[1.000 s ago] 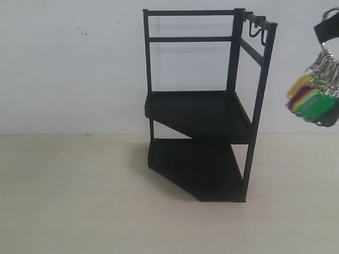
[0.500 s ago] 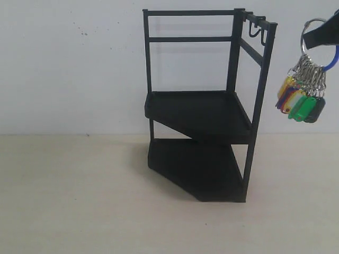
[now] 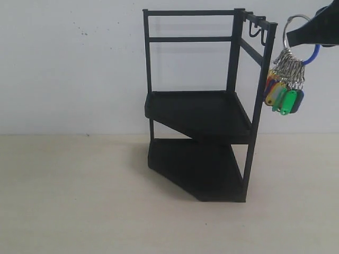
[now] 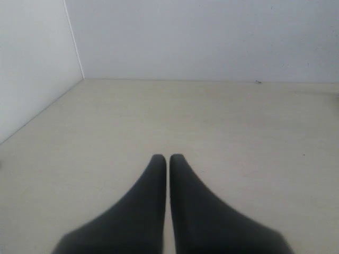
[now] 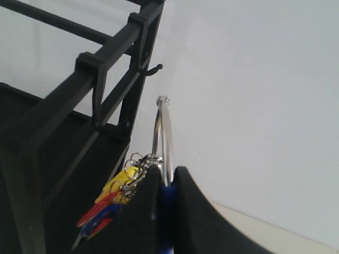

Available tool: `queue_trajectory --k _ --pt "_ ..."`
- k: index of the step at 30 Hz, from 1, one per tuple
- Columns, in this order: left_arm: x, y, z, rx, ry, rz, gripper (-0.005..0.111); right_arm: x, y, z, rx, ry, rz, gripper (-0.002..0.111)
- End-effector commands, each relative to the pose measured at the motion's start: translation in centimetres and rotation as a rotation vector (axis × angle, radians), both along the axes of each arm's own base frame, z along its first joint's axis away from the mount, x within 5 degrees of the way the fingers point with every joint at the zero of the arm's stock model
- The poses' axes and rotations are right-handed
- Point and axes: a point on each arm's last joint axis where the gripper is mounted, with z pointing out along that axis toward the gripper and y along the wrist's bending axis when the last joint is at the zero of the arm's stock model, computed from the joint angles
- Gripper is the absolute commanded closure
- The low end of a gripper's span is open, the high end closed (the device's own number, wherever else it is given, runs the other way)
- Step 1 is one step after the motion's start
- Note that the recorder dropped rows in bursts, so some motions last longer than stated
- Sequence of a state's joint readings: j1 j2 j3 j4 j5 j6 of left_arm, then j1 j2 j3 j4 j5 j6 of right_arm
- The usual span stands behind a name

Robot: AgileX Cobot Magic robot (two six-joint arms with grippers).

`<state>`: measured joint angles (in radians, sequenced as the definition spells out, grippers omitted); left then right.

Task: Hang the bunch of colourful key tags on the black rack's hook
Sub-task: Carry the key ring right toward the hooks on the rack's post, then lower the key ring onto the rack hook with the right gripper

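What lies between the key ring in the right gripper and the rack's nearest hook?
Nothing. In the right wrist view, only open air against the white wall separates the key tag bunch's metal ring from the tip of the nearest hook.

Left black two-finger gripper (image 4: 168,157): jaws pressed together, tips meeting. Right black two-finger gripper (image 5: 167,171): raised high, jaws pinched on colourful key tag bunch (image 3: 283,95).

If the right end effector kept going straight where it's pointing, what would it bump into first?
Probably the black rack, near its top-rail hooks, with the colourful key tag bunch it grips touching first. Depth is unclear; it might slip past to the wall.
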<state>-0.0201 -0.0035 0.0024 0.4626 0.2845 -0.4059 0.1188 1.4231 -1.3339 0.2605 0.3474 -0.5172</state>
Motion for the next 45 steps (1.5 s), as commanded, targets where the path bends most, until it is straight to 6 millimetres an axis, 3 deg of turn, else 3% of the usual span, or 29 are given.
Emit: queue_trajectory --k 1,11,19,26,45 --pt "0.0 0.0 0.1 -0.005 -0.001 -0.001 0.102 0.7 -0.3 0.2 -0.002 -0.065 -0.02 0.108" --pt "0.0 0.0 0.1 -0.005 -0.001 -0.001 0.102 1.6 -0.3 -0.3 -0.026 -0.085 -0.022 0.108" --pt "0.0 0.0 0.1 -0.005 -0.001 -0.001 0.102 1.4 1.5 -0.3 -0.038 -0.095 0.03 0.108" --pt "0.0 0.0 0.1 -0.005 0.0 0.0 0.102 2.3 1.5 -1.5 -0.048 -0.065 0.03 0.108" --pt "0.0 0.0 0.1 -0.005 0.0 0.0 0.102 2.3 1.8 -2.2 -0.04 -0.001 0.05 0.108"
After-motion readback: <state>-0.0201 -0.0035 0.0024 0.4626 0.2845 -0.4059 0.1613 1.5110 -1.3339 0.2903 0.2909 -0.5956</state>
